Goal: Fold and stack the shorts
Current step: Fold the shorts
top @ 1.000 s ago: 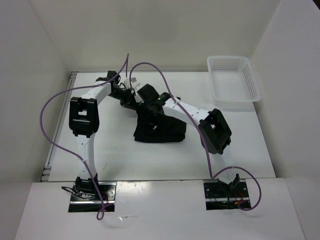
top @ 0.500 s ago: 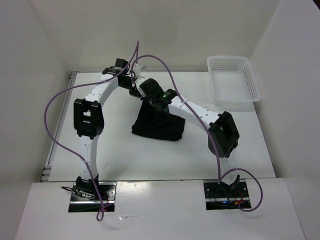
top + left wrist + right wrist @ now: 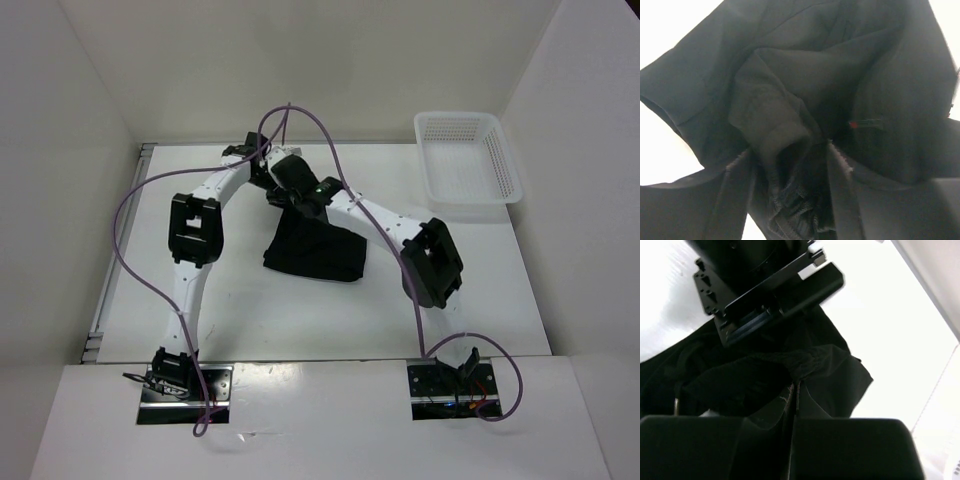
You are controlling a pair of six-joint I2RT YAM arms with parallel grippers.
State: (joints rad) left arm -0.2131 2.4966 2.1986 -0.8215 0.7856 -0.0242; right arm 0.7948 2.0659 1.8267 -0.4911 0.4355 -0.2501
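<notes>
- Near the middle of the white table [image 3: 235, 310], the shorts [image 3: 318, 255] lie as a plain matte black heap. The near part rests flat, and the far end is drawn up into a narrow peak where both grippers meet.
- Close up from the left wrist, the cloth shows deep soft folds, a hemmed leg edge, a gathered elastic waistband and a small red tag.
- The left gripper [image 3: 789, 150] has its fingers [image 3: 737, 195] spread apart, with the bunched waistband sitting loosely between them.
- The right gripper [image 3: 794, 387] has its fingers pressed together, pinching a fold of the shorts at the tips. The left gripper's body hangs just beyond it.
- A white mesh basket [image 3: 468, 160] stands well apart at the far right corner.
- Compared with a second ago, the right gripper has travelled toward the far edge of the table, the left one mainly to the right, and the left arm's [image 3: 195, 230] elbow has swung inward.
- The shorts are about as wide and as long as before, and the near hem lies about where it was.
</notes>
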